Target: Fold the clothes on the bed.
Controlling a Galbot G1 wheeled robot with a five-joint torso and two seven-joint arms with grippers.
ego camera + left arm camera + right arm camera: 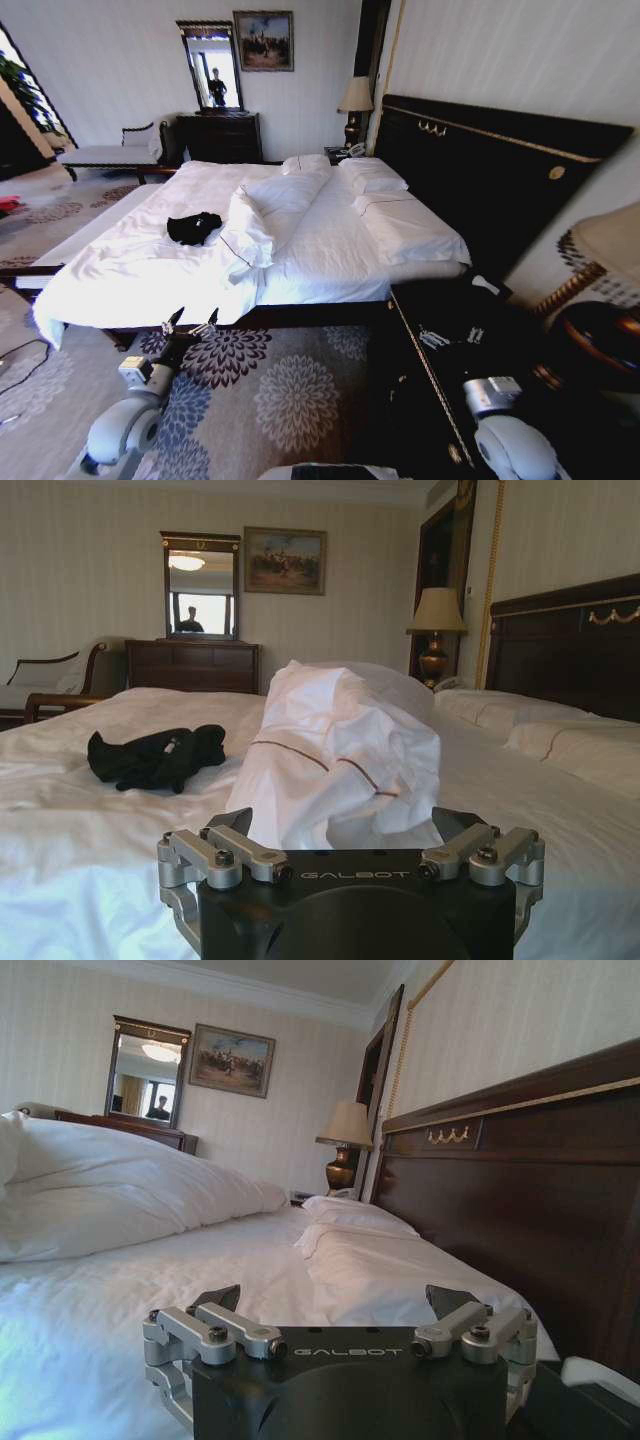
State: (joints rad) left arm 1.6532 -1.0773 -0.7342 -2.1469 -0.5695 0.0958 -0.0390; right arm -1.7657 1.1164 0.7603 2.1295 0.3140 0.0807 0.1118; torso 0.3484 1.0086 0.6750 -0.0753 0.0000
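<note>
The clothes (194, 228) are a crumpled black bundle on the white duvet of the bed (330, 250), toward its foot-end half. My left gripper (190, 322) hovers open over the carpet just short of the bed's near edge, a little below the bundle in the head view. In the left wrist view the open left gripper (345, 825) faces across the bed (60, 830), with the clothes (155, 758) lying well beyond it. My right gripper (455, 337) is low beside the bed near the headboard end. It is open in the right wrist view (335, 1300), with nothing between its fingers.
A bunched white fold of duvet (250, 225) rises beside the clothes. White pillows (372, 176) lie against the dark headboard (500, 160). A dark nightstand (440, 350) and a lamp (600, 250) stand at right. A dresser (220, 135) and a pale bench (110, 152) stand at the far wall.
</note>
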